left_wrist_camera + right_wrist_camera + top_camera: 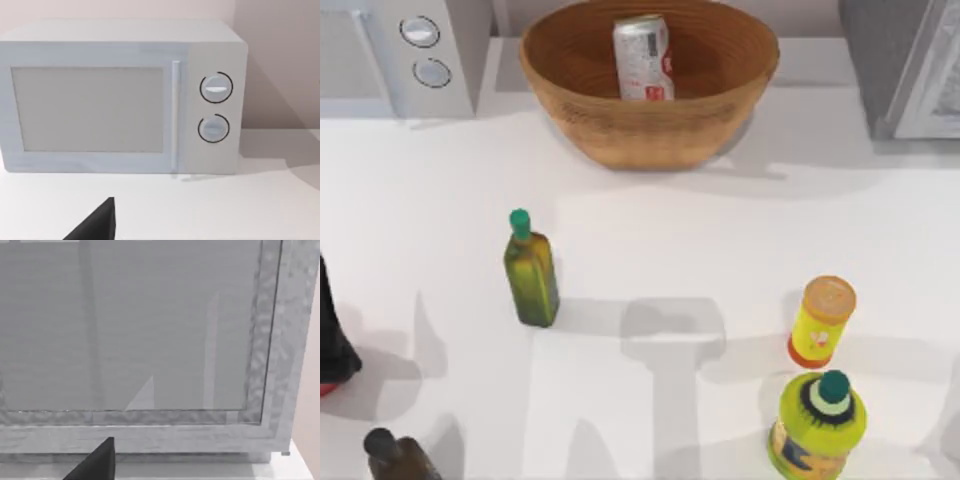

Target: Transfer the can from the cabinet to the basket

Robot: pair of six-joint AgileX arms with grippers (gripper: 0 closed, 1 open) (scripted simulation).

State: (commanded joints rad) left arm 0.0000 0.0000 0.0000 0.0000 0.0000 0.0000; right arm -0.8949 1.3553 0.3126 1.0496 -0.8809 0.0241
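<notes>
The silver-white can (pixel 643 58) with red markings rests inside the tan woven basket (pixel 650 135) at the back middle of the table, leaning on the far inner wall. The grey cabinet (pixel 880 60) stands at the back right, its pale door (pixel 940 85) beside it. A dark part of my left gripper (pixel 95 225) shows in the left wrist view, low over the table and facing the white appliance. In the right wrist view a dark part of my right gripper (pixel 95 462) sits close before the cabinet's pale panelled door (pixel 150 340). Neither gripper is near the can.
A white appliance with two round knobs (pixel 400 50) stands at the back left. On the table are a green bottle (pixel 530 270), a yellow tube with orange lid (pixel 823 322), a yellow-green bottle (pixel 818 425), a brown bottle (pixel 395 457) and a dark object (pixel 332 330) at the left edge.
</notes>
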